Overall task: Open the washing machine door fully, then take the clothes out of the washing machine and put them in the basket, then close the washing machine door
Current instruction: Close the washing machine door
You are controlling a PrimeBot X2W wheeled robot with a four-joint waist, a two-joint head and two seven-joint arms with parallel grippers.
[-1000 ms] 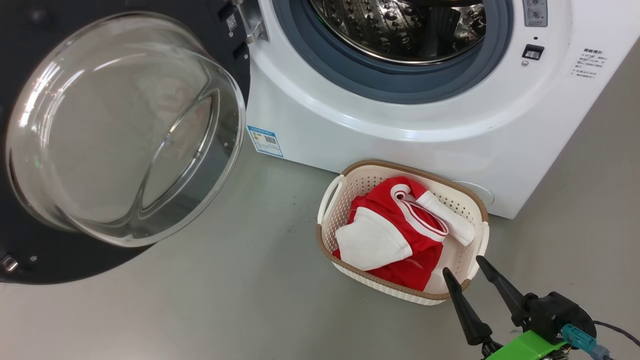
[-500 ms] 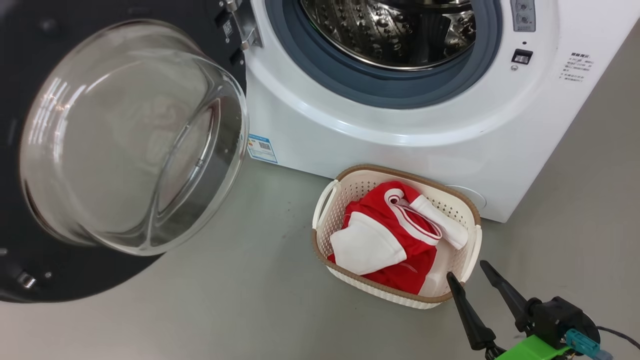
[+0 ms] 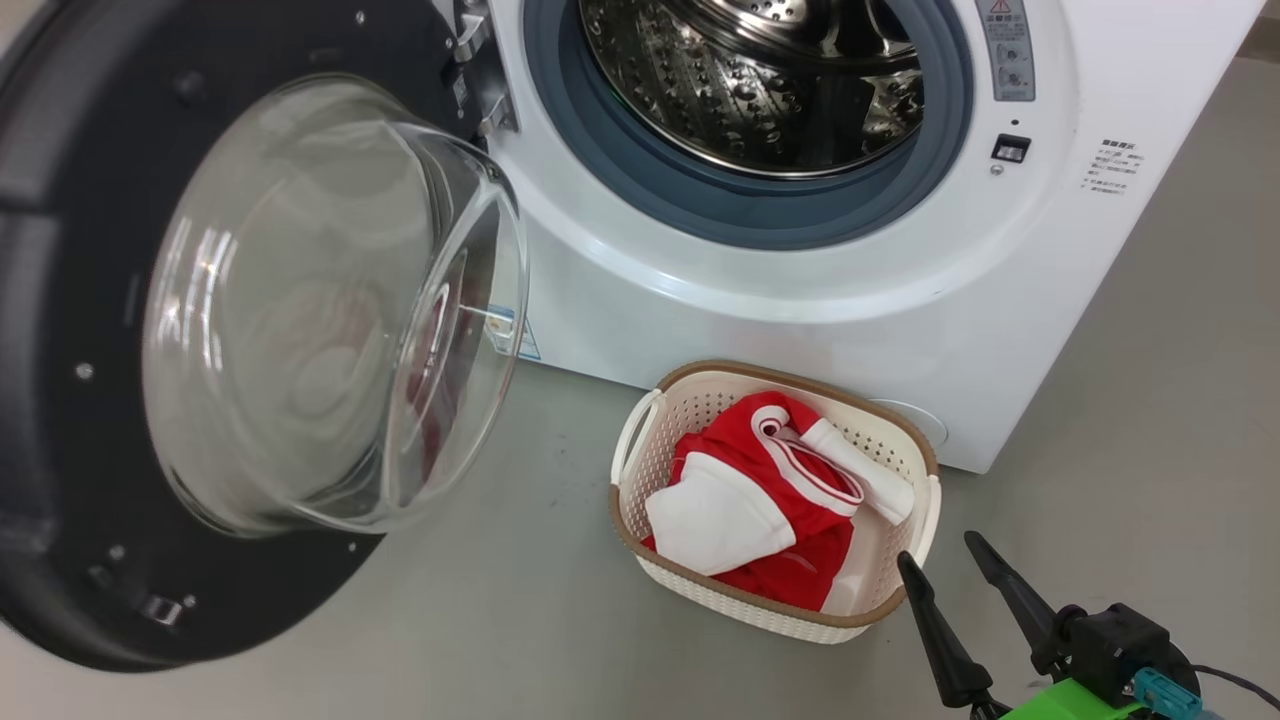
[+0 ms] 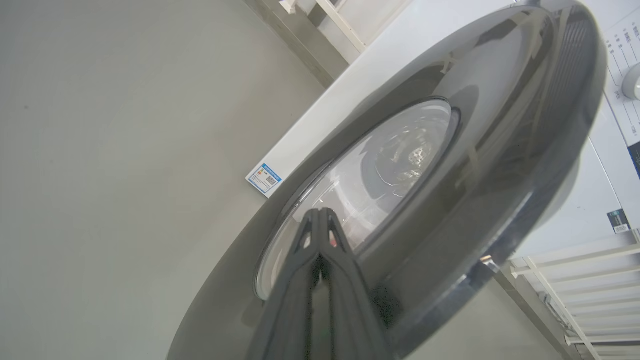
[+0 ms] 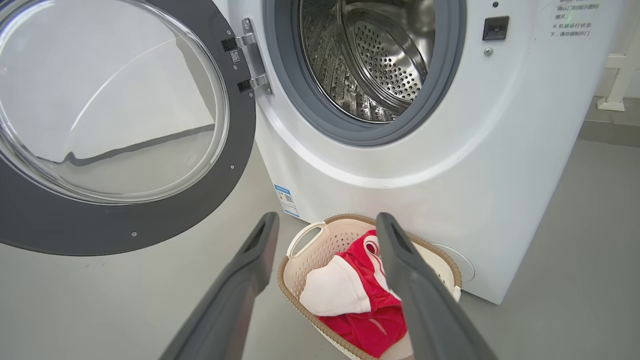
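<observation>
Closing the door (image 3: 60, 400) is the step in hand, as I judge it: the clothes (image 3: 770, 490) lie in the basket (image 3: 740, 612), and the drum (image 3: 760, 90) looks bare. The door hangs swung out from its hinge on the left side of the washing machine (image 3: 800, 300), with its glass bowl turned toward the robot. The basket stands on the floor (image 3: 500, 600) just in front of the machine, to the right of the door.

To do it well, the push should land on the door's outer face well away from the hinge. It should follow the door's arc and end in a firm press so the latch catches. The basket seems to stand clear of that swing.

The left gripper (image 4: 320, 212) has its fingers pressed together and holds nothing. Its tips are at the outer face by the window's edge, but I cannot tell whether they touch it. The right gripper (image 3: 938, 548) is spread and empty, hovering just beside the basket's near right corner.
</observation>
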